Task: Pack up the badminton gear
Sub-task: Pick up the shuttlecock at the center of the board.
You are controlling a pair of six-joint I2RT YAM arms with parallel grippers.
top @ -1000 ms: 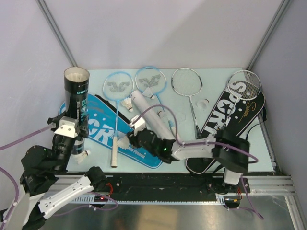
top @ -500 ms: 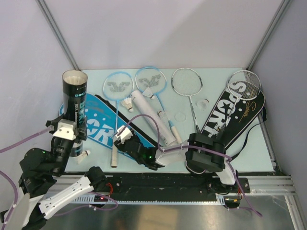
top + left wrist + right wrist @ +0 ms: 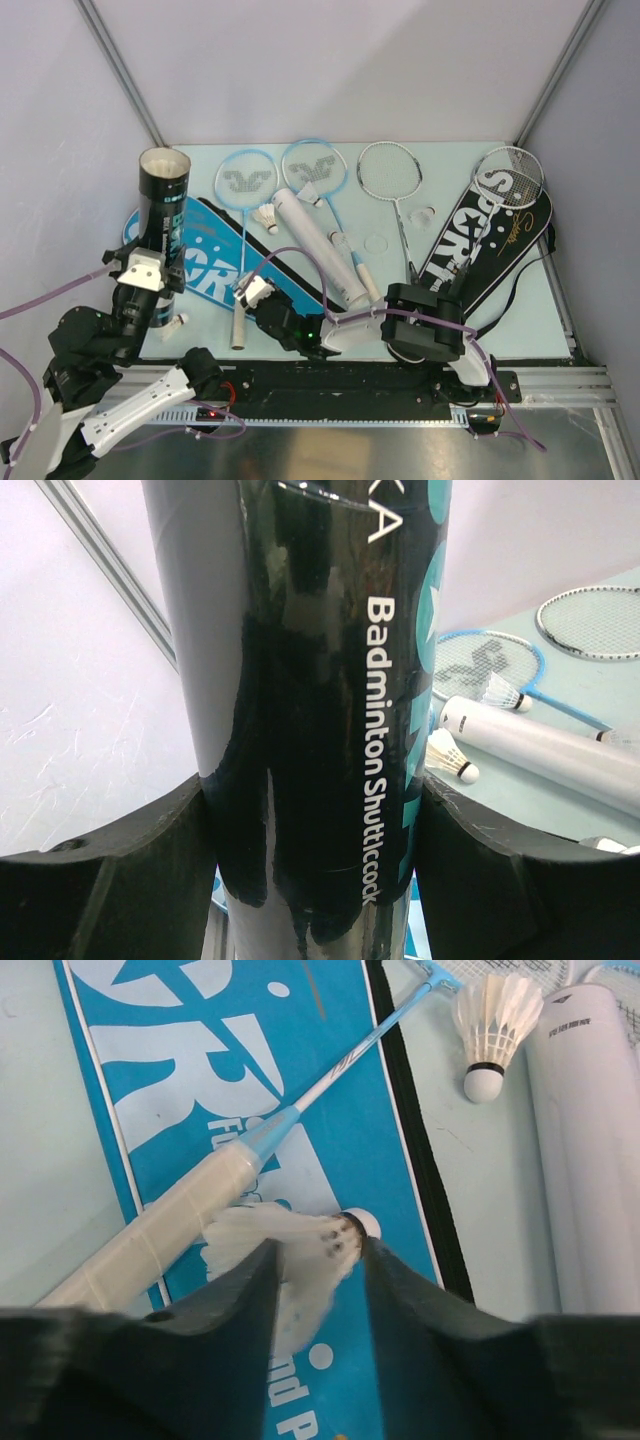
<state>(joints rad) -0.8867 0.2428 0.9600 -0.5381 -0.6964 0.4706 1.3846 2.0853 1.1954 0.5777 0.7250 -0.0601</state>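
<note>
On the pale table, left fingers clamp the black tube — right fingers pinch a shuttlecock.

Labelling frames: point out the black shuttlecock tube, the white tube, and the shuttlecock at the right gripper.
Glossy black cylindrical tube (image 3: 165, 215): top view, side wall.
Long white cylindrical tube (image 3: 314, 236): top view, its body.
White feather shuttlecock (image 3: 310, 1245): right wrist view, feather skirt.

Pair: left arm and right arm, black joints, white link shells, lilac cables; right gripper, matte black fingers; red base lights.
</note>
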